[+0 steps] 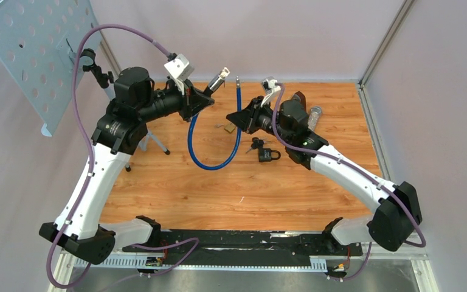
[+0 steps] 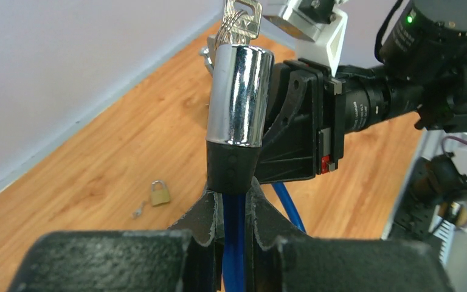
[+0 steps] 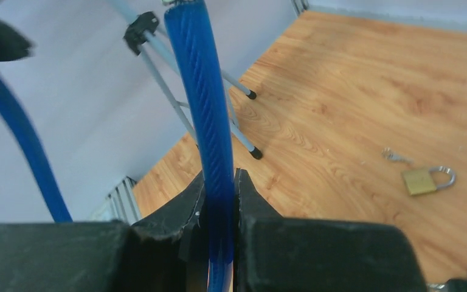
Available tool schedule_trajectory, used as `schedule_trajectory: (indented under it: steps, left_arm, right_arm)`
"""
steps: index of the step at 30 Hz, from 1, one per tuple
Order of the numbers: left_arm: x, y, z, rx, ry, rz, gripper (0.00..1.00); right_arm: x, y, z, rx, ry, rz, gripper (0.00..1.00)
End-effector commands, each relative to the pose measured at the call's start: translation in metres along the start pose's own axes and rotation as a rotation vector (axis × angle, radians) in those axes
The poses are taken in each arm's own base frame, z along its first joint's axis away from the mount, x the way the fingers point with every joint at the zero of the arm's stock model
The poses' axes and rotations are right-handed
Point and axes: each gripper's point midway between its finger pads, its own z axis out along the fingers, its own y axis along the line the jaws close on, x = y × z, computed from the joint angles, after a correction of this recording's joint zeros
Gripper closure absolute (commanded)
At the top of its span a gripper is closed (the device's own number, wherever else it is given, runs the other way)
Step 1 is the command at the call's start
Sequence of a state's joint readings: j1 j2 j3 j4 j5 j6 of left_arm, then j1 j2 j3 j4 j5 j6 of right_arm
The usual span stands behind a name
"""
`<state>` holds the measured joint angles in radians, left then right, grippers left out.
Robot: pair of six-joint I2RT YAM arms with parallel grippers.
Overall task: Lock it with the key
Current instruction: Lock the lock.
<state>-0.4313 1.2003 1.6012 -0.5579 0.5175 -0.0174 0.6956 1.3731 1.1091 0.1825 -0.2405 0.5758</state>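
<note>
A blue cable lock (image 1: 210, 159) loops over the wooden table. My left gripper (image 1: 210, 92) is shut on the cable just below its chrome lock barrel (image 1: 221, 79). In the left wrist view the barrel (image 2: 240, 97) stands upright above the gripper (image 2: 234, 204), with a bunch of keys (image 2: 241, 18) at its top end. My right gripper (image 1: 236, 117) is shut on the cable's other end, and the metal pin (image 1: 238, 80) points up beside the barrel, a small gap apart. In the right wrist view the cable (image 3: 207, 121) rises between the shut jaws of the gripper (image 3: 219, 188).
A small brass padlock (image 1: 227, 128) with tiny keys (image 3: 395, 156) lies under the grippers. A black padlock (image 1: 269, 154) with keys (image 1: 256, 143) lies right of the loop. A clear cylinder (image 1: 314, 115) lies behind the right arm. A perforated panel (image 1: 36, 55) on a tripod (image 1: 155, 145) stands at the left.
</note>
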Motion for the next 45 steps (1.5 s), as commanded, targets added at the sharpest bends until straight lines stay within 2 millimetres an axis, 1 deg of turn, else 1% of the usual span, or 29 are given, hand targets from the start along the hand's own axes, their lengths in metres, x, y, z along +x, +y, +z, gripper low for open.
schedule_trajectory:
  steps: [1,3,6,9,11,13,15,17,22,26,27,29,34,35,37,38,39,42,45]
  left_arm:
    - [0.006,-0.029,-0.004,0.165,0.039,-0.016,1.0]
    - [0.014,-0.03,-0.002,0.18,0.076,-0.044,1.0]
    - [0.025,-0.026,0.004,0.167,0.115,-0.076,1.0]
    - [0.032,-0.018,0.009,0.127,0.151,-0.121,1.0]
    - [0.03,-0.01,0.011,0.092,0.156,-0.145,1.0]
    - [0.029,-0.002,0.014,0.054,0.157,-0.177,1.0]
    - [0.028,0.005,0.016,0.015,0.149,-0.195,1.0]
    - [0.027,0.01,0.017,-0.017,0.136,-0.207,1.0]
    - [0.024,0.021,0.018,-0.077,0.123,-0.23,1.0]
    - [0.022,0.02,0.02,-0.068,0.118,-0.233,1.0]
    - [0.021,0.02,0.02,-0.07,0.119,-0.235,1.0]
    - [0.02,0.025,0.019,-0.103,0.114,-0.236,1.0]
    - [0.009,0.031,0.011,-0.157,0.07,-0.219,1.0]
    - [0.002,0.029,0.008,-0.149,0.043,-0.199,1.0]
    - [-0.005,0.022,0.004,-0.116,0.009,-0.154,1.0]
    - [-0.005,0.019,0.002,-0.108,-0.002,-0.145,1.0]
    - [-0.009,0.018,0.001,-0.101,-0.021,-0.135,1.0]
    - [-0.008,0.018,0.002,-0.099,-0.019,-0.141,1.0]
    - [-0.006,0.017,0.005,-0.087,-0.004,-0.156,1.0]
  right_arm:
    - [-0.023,0.058,-0.024,-0.267,-0.081,-0.388,1.0]
    - [-0.02,0.066,-0.031,-0.318,-0.071,-0.466,1.0]
    - [-0.014,0.069,-0.035,-0.348,-0.052,-0.551,1.0]
    - [-0.01,0.06,-0.033,-0.324,-0.046,-0.596,1.0]
    - [-0.012,0.05,-0.031,-0.274,-0.062,-0.605,1.0]
    - [-0.019,0.037,-0.028,-0.197,-0.094,-0.604,1.0]
    - [-0.028,0.024,-0.026,-0.104,-0.133,-0.559,1.0]
    - [-0.032,0.016,-0.025,-0.057,-0.145,-0.537,1.0]
    - [-0.026,0.023,-0.025,-0.105,-0.128,-0.544,1.0]
    - [-0.016,0.034,-0.027,-0.181,-0.096,-0.575,1.0]
    - [-0.016,0.033,-0.027,-0.174,-0.096,-0.574,1.0]
    - [-0.016,0.025,-0.026,-0.134,-0.105,-0.564,1.0]
    - [-0.015,-0.008,-0.022,0.039,-0.1,-0.475,1.0]
    - [-0.016,-0.015,-0.021,0.079,-0.102,-0.455,1.0]
    - [-0.017,-0.028,-0.02,0.152,-0.101,-0.409,1.0]
    - [-0.016,-0.026,-0.019,0.139,-0.091,-0.416,1.0]
    - [-0.014,-0.019,-0.02,0.097,-0.079,-0.433,1.0]
    - [-0.014,0.01,-0.027,-0.053,-0.112,-0.481,1.0]
    - [-0.007,0.02,-0.026,-0.124,-0.081,-0.527,1.0]
